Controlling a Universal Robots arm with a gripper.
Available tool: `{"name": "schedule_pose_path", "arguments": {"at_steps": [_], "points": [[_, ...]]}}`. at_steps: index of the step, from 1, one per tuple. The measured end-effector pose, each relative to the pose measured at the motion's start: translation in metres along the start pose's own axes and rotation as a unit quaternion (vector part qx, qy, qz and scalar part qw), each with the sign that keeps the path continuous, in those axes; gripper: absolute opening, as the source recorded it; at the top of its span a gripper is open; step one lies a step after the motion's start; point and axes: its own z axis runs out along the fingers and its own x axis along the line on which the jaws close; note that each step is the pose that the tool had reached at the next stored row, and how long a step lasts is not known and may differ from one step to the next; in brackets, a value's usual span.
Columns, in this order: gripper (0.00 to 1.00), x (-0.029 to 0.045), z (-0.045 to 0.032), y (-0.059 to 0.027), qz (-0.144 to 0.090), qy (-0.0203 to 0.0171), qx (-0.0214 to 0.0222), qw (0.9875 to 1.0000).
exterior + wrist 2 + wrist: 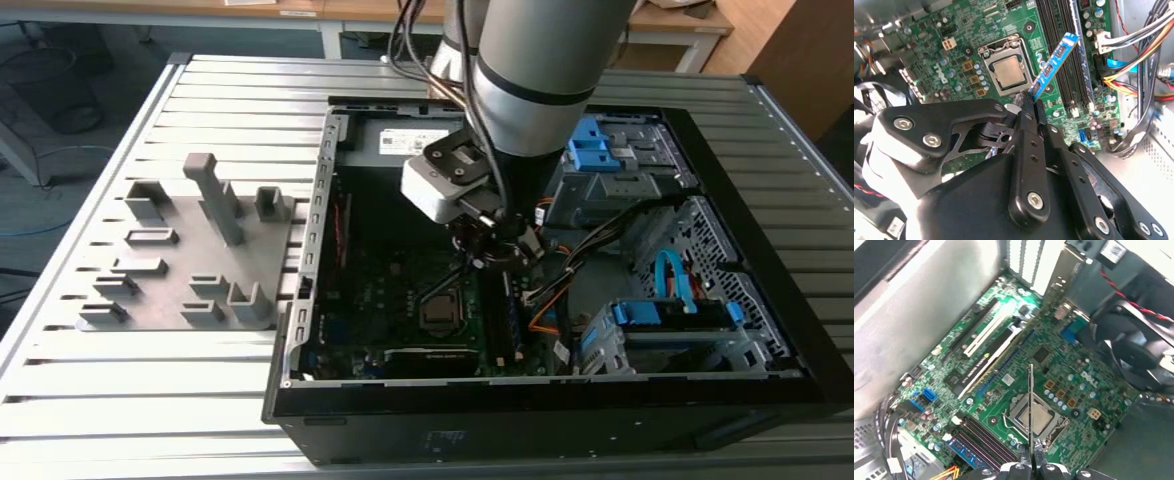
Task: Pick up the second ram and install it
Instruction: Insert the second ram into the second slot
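Note:
The second ram, a thin blue-green stick, is held by one end in my gripper, which is shut on it. The stick hangs tilted above the green motherboard, between the processor socket and the black memory slots. In the first wrist view the ram shows edge-on as a thin line rising from my gripper over the socket. In the exterior view my gripper is low inside the open computer case.
One slot beside the free ones holds another stick. Bundled cables and blue drive cages crowd the slot side. A black fan sits beyond the socket. A grey fixture plate lies on the slatted table at the exterior view's left.

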Motion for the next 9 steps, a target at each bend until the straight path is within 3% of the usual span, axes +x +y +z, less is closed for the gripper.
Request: {"name": "schedule_pose_path", "arguments": {"at_steps": [5,9], "points": [[0.14,0.0,0.0,0.0,-0.03,0.0018,-0.0014,0.9996],[0.14,0.0,0.0001,0.0,-0.063,0.004,-0.0031,0.998]]}}
